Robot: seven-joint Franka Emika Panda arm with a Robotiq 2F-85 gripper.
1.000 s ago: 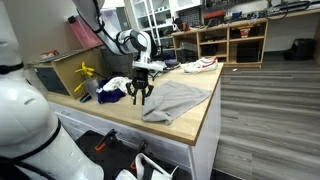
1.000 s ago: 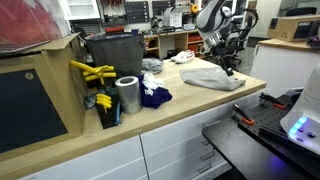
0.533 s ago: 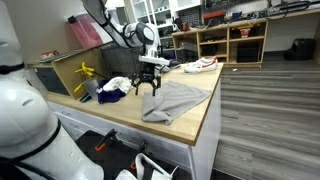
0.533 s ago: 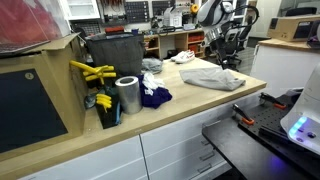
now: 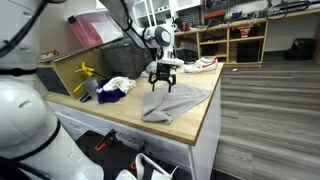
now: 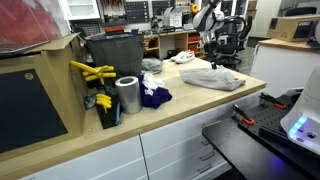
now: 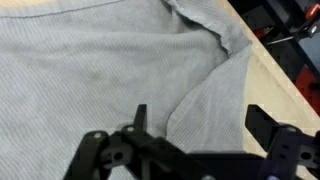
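A grey cloth (image 5: 175, 100) lies spread on the wooden counter (image 5: 205, 118), folded over on itself; it fills most of the wrist view (image 7: 90, 70). My gripper (image 5: 165, 83) hangs just above the cloth's far part with its jaws wide apart and nothing between them. In the wrist view the gripper (image 7: 195, 120) looks down on a folded edge of the cloth, with bare counter (image 7: 280, 90) to the right. The gripper (image 6: 222, 60) also shows above the grey cloth (image 6: 212, 77) from the counter's other end.
A white and dark blue bundle of clothes (image 5: 113, 88) lies near the counter's back. A metal can (image 6: 127, 95), a dark bin (image 6: 115, 55) and yellow tools (image 6: 92, 72) stand beside a blue cloth (image 6: 155, 96). White shoes (image 5: 200, 65) sit on the far end.
The gripper opened wide, sank slightly and moved toward the counter's far end. The cloth still lies flat on the counter.
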